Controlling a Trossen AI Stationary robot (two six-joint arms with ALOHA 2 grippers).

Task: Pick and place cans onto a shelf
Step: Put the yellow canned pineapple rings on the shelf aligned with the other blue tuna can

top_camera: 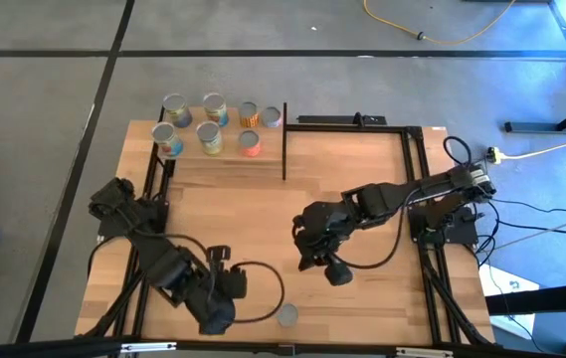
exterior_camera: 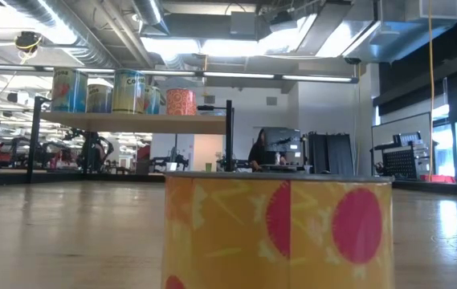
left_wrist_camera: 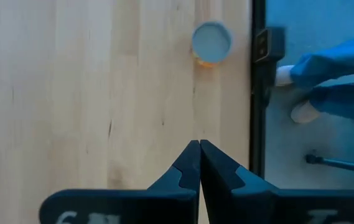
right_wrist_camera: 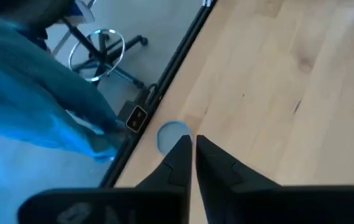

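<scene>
Pale wood worktop (top_camera: 362, 179) carries one stray can (top_camera: 288, 315), probably rigid, light and slick-walled, best pinched across its sides; right gripper (right_wrist_camera: 193, 149) hangs barely parted, left gripper (left_wrist_camera: 200, 155) pressed together.

lone can (exterior_camera: 279, 233) cropped by low view's bottom edge

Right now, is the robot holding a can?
No. The left gripper and right gripper hold nothing; the last can stands alone on the table.

Smooth pale wood table (top_camera: 362, 199), cans (top_camera: 213, 124) (glossy labels)
</scene>
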